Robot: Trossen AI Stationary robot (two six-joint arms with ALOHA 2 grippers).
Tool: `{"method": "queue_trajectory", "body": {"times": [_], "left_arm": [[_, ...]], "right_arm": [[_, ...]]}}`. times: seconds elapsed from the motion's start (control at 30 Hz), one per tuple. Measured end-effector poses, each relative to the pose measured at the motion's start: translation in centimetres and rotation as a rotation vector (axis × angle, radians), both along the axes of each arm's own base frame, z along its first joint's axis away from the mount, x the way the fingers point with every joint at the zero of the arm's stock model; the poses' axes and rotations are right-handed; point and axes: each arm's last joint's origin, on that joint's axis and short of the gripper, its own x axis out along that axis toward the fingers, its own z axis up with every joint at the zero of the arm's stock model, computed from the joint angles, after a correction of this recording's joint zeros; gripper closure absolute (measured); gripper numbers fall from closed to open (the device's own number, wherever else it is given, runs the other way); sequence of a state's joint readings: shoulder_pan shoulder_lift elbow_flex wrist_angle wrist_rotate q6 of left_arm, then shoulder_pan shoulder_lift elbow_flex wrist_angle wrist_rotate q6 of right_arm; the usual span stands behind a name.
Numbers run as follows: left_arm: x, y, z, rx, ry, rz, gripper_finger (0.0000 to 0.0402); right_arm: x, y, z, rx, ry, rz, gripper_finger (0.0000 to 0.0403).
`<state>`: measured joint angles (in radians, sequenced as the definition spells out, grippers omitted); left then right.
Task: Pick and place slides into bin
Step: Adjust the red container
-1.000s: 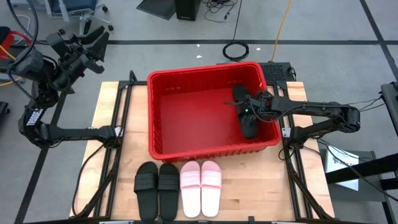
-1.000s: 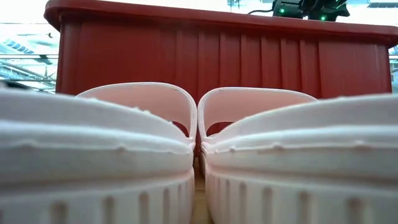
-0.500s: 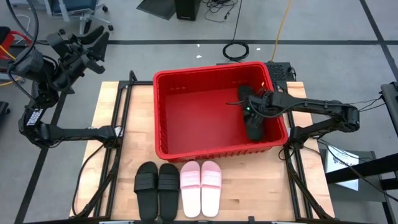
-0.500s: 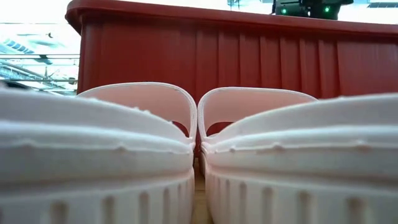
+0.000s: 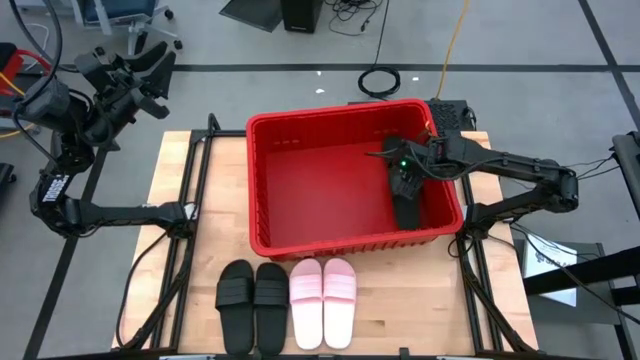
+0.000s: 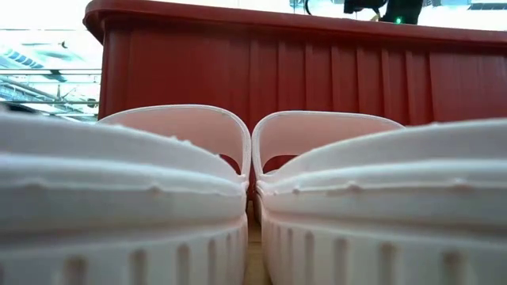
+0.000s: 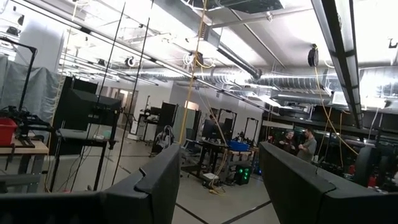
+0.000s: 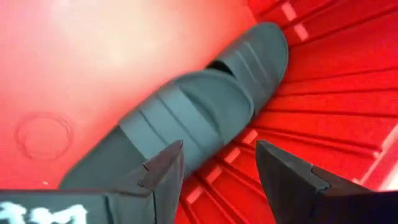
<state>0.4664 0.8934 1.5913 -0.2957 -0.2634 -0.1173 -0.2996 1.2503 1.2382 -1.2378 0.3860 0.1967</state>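
A red bin (image 5: 300, 135) holds a black slide (image 5: 407, 205); outside lie black slides (image 5: 252, 305) and pink slides (image 5: 323, 288).

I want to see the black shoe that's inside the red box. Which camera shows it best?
The right wrist view: the black slide fills it, lying by the bin's ribbed wall. The high view shows it small under the right gripper. Other views miss it.

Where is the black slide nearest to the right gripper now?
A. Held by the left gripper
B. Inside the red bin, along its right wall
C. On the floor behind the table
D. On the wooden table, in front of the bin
B: the black slide lies inside the red bin along its right wall, just below the right gripper, whose fingers are apart above it.
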Motion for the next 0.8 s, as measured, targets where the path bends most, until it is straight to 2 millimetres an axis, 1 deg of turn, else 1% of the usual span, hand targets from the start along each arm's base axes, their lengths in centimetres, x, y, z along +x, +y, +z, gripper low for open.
{"method": "queue_trajectory", "body": {"times": [0.13, 0.27, 0.33, 0.53, 0.7, 0.8], "left_arm": [[0.0, 0.0, 0.0, -0.002, 0.001, -0.001, 0.0188], [0.1, 0.0, -0.2, -0.041, -0.006, -0.016, 0.0188], [0.2, 0.1, -0.4, -0.074, -0.004, -0.029, 0.0188], [0.8, 0.2, -1.7, -0.159, 0.101, -0.111, 0.0188], [1.5, 0.3, -2.5, -0.186, 0.187, -0.169, 0.0188], [2.3, 0.6, -3.8, -0.246, 0.314, -0.187, 0.0188]], "right_arm": [[0.4, -0.1, 0.9, -0.022, -0.058, 0.003, 0.0223], [1.3, -0.4, 1.3, -0.05, -0.156, 0.027, 0.0227], [1.9, -0.5, 1.6, -0.037, -0.225, 0.053, 0.0226], [3.5, -0.7, 2.5, -0.034, -0.435, 0.086, 0.0226], [4.6, -1.1, 3.5, -0.084, -0.575, 0.105, 0.0229], [5.3, -1.4, 4.2, -0.121, -0.674, 0.102, 0.0229]]}}
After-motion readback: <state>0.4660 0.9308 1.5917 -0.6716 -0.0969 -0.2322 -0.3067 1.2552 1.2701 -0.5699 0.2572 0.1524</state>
